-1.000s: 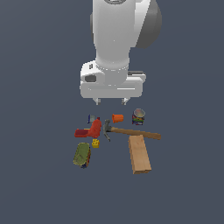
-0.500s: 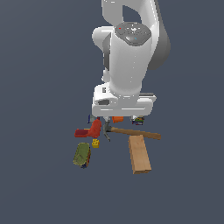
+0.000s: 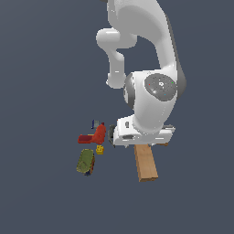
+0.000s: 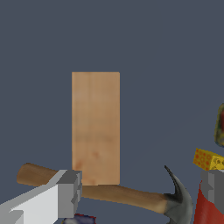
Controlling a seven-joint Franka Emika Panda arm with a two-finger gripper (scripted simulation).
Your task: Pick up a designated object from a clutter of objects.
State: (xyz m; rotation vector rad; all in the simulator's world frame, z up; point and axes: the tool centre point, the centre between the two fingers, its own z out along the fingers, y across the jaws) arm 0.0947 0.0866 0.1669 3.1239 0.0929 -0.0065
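The long light-brown wooden block lies flat at the exterior view's right of the clutter. Its far end is under my white hand. In the wrist view the block lies lengthwise, one end resting against the brown hammer handle. My gripper is open and empty, low over the hammer. One grey fingertip shows beside the block's near end, the other fingertip over the red drill-like tool. The gripper is not touching the block.
The red drill-like tool, yellow cube and green-red flat pack lie at the exterior view's left of the hand. The hammer head and yellow cube show in the wrist view. The cup and can are hidden by the arm.
The arm has come down and shifted to the exterior view's right. The hand now sits low over the hammer and the block's far end, hiding the cup and can.
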